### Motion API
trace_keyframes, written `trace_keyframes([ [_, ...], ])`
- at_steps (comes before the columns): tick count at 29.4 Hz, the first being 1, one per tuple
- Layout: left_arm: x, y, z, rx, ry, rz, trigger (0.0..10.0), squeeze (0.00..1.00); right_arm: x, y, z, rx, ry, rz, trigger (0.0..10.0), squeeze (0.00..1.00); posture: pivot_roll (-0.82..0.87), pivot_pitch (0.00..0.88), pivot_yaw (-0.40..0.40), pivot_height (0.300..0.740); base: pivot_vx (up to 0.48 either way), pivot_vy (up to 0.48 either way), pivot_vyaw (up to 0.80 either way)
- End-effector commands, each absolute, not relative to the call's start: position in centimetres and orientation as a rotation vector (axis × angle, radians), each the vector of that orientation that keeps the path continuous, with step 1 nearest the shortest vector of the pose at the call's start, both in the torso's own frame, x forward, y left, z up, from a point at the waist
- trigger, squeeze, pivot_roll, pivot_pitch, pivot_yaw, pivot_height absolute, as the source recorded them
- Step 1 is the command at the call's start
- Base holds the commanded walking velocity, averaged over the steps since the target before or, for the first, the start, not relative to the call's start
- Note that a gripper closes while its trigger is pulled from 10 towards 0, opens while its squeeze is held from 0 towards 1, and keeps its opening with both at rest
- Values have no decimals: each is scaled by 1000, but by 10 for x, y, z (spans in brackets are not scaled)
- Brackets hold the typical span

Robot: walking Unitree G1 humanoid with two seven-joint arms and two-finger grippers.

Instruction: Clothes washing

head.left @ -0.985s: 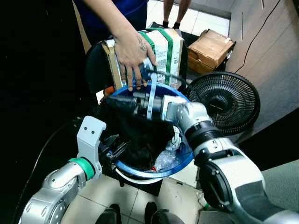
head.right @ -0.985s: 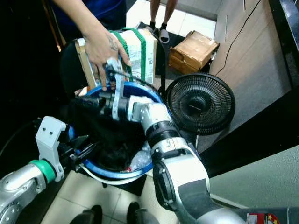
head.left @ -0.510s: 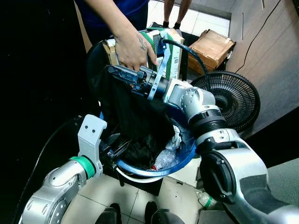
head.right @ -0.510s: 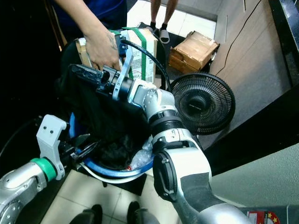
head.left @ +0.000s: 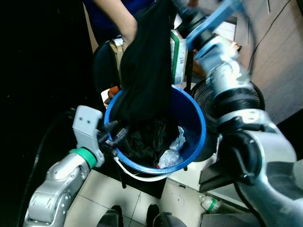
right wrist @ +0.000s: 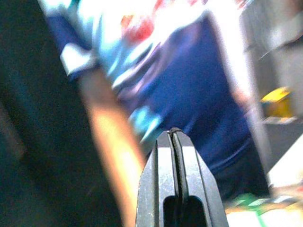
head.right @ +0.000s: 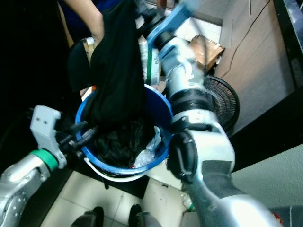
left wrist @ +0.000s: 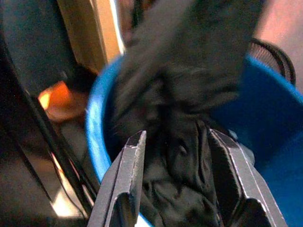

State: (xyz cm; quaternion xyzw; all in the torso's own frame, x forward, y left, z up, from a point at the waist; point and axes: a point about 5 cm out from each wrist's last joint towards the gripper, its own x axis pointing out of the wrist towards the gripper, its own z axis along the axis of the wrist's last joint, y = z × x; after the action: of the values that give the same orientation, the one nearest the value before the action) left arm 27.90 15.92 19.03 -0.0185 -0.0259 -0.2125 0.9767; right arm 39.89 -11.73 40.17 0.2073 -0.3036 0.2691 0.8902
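The black garment (head.left: 144, 71) now hangs far higher than half a second ago: then it was only partly raised, draped from the right gripper just over the blue bucket (head.left: 196, 130); now it stretches in a long column from the gripper down into the bucket, where another black garment is bunched on the bottom. By this reading the lift-out step of the washing is well along, but the cloth has not cleared the rim.

The right gripper (right wrist: 176, 142) is up at the top of the head views, blurred by motion; in its wrist view the two black fingers lie pressed together, and the garment hanging straight beneath it suggests they are clamped on the cloth. Just behind and beside that gripper stands a person in a blue top (right wrist: 189, 85), forearm close to the hanging cloth.

The left gripper (left wrist: 182, 179) sits at the bucket's left rim, fingers apart, with the rim and cloth in front of it.

Below the right gripper, the rim rings the garment on all sides. A green-strapped box (head.left: 177, 52) and a black fan (head.left: 203, 90) crowd the far side, so the free room appears to be upward and toward the robot.
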Motion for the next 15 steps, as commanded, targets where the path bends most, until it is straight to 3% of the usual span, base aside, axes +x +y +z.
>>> trace_keyframes([
  [1, 285, 172, 195, -64, -103, -317, 10000, 0, 393, -151, 417, 432, -730, 416, 0, 0, 112, 60, -53, 740, 0, 0, 0],
  [6, 295, 193, 205, -105, -161, -159, 10000, 0, 390, -188, 415, 377, -731, 255, 0, 0, 104, 27, -48, 740, 0, 0, 0],
  [8, 299, 197, 207, -116, -162, -125, 10000, 0, 397, -187, 387, 294, -624, 250, 196, 0, 102, 14, -42, 740, 0, 0, 0],
  [10, 299, 197, 207, -116, -162, -125, 10000, 0, 397, -187, 387, 294, -624, 250, 196, 0, 102, 14, -42, 740, 0, 0, 0],
  [11, 301, 196, 207, -119, -163, -120, 10000, 0, 400, -186, 370, 279, -580, 237, 1569, 0, 106, 10, -39, 740, 0, 0, 0],
  [12, 301, 196, 207, -119, -163, -120, 10000, 0, 400, -186, 370, 279, -580, 237, 1569, 0, 106, 10, -39, 740, 0, 0, 0],
  [13, 302, 192, 208, -119, -171, -132, 10000, 0, 402, -186, 349, 292, -531, 216, 2667, 0, 106, 10, -39, 740, 0, 0, 0],
  [14, 302, 192, 208, -119, -171, -132, 10000, 0, 402, -186, 349, 292, -531, 216, 2667, 0, 106, 10, -39, 740, 0, 0, 0],
  [15, 302, 189, 208, -123, -176, -136, 10000, 0, 402, -186, 327, 309, -481, 179, 5176, 0, 107, 3, -29, 740, 0, 0, 0],
])
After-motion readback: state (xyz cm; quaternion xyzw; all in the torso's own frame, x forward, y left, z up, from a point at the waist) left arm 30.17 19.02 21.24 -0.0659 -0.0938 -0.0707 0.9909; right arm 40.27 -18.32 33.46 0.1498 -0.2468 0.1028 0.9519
